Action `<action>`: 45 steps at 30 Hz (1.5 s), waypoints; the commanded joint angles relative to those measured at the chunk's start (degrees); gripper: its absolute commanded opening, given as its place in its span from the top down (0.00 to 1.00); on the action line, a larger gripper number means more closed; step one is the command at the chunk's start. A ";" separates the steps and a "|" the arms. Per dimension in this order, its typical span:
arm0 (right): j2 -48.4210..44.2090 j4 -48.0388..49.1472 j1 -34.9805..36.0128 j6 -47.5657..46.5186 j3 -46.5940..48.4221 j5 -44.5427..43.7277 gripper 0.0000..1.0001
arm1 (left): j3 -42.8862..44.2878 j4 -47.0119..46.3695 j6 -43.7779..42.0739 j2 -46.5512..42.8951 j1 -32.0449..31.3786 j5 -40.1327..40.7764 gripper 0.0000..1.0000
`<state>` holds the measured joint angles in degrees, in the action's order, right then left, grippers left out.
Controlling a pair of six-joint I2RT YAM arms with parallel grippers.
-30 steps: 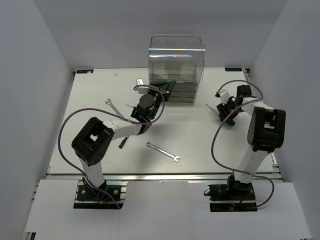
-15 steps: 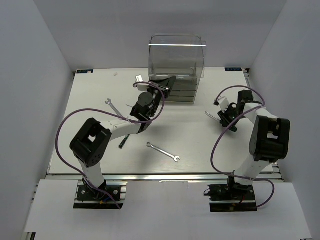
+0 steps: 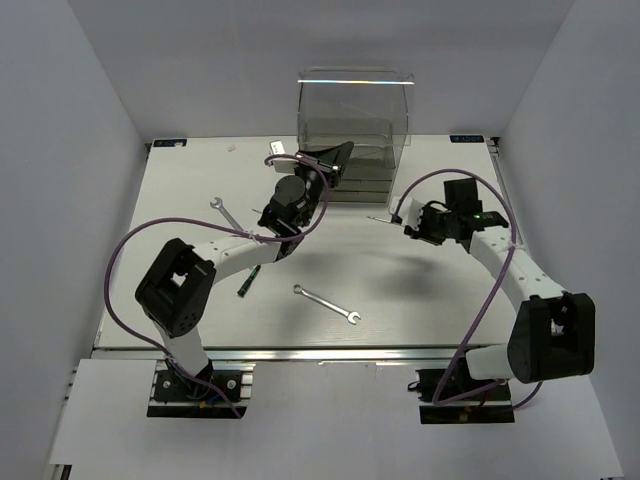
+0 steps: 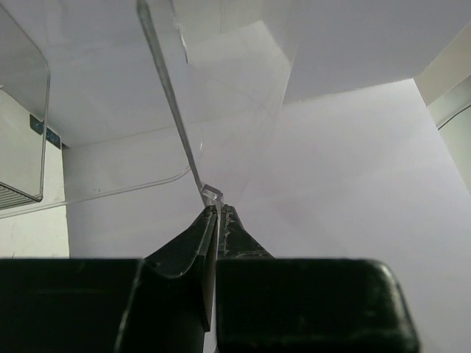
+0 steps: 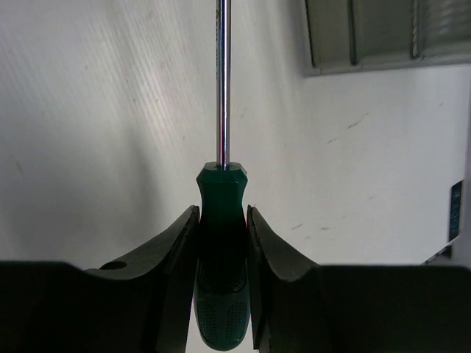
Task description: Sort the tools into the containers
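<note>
R end effector (image 5: 221, 213) clamps green screwdriver (image 5: 221, 185) handle, shaft pts up; drawers (image 5: 383, 33) top-right.

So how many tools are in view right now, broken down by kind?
Wrenches: 2 (left wrench, near wrench)
Screwdrivers: 3 (loose screwdriver lying flat, screwdriver mostly hidden under the left arm, held screwdriver in the right gripper)
Total: 5 tools

We have two arms, left arm (image 3: 225, 252) and right arm (image 3: 515, 275), built of white links and blocky black joints, each trailing a purple cable (image 3: 118, 262). The left pincer (image 4: 218, 217) and right pincer (image 5: 223, 220) are black.
</note>
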<state>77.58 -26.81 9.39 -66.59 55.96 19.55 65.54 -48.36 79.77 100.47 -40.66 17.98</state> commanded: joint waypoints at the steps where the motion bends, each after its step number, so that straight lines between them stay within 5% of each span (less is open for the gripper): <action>1: -0.42 8.51 3.44 -0.56 1.25 -4.06 1.00 | 2.93 1.25 -0.49 -5.63 0.24 1.44 1.00; 14: 8.63 23.99 13.63 -4.25 8.01 -8.65 1.00 | 6.79 5.82 -0.31 -6.07 0.32 1.97 1.00; 45: 27.44 33.93 19.00 -0.56 29.37 -15.33 1.00 | 13.47 11.18 -0.05 -5.46 0.76 2.68 1.00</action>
<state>104.38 2.83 28.36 -68.29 80.49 6.74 76.40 -36.47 79.79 98.13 -40.21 19.77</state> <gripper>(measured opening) 0.341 0.153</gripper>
